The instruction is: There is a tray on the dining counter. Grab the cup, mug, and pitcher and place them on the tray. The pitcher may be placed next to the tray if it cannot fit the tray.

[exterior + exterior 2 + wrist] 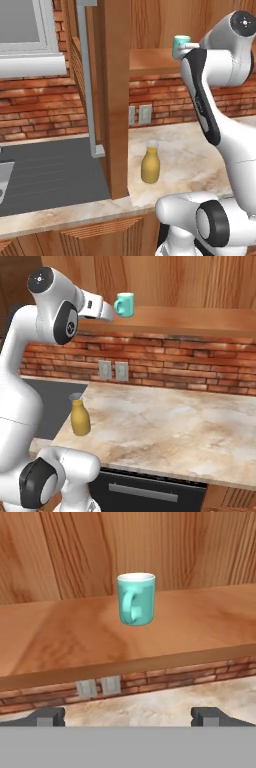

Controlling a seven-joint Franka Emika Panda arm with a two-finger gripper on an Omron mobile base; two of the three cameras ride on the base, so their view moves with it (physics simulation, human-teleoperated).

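Note:
The pale teal mug [136, 598] stands upright on a wooden shelf [75, 637], its handle turned toward the hand camera. From the base views the mug [125, 305] [181, 45] sits high above the brick wall. My gripper [128, 717] is open and empty, held level with the shelf a short way in front of the mug and not touching it; the hand [102, 308] reaches toward it. The mustard-yellow pitcher [150, 166] [79, 417] stands upright on the marble kitchen counter [165, 426] below. The tray, dining counter and cup are out of view.
A red brick wall with two outlets [112, 370] backs the counter under the shelf. A tall wooden post [115, 100] rises just left of the pitcher, with a dark sink drainboard [50, 170] beyond it. A dark appliance front [145, 491] sits under the counter edge.

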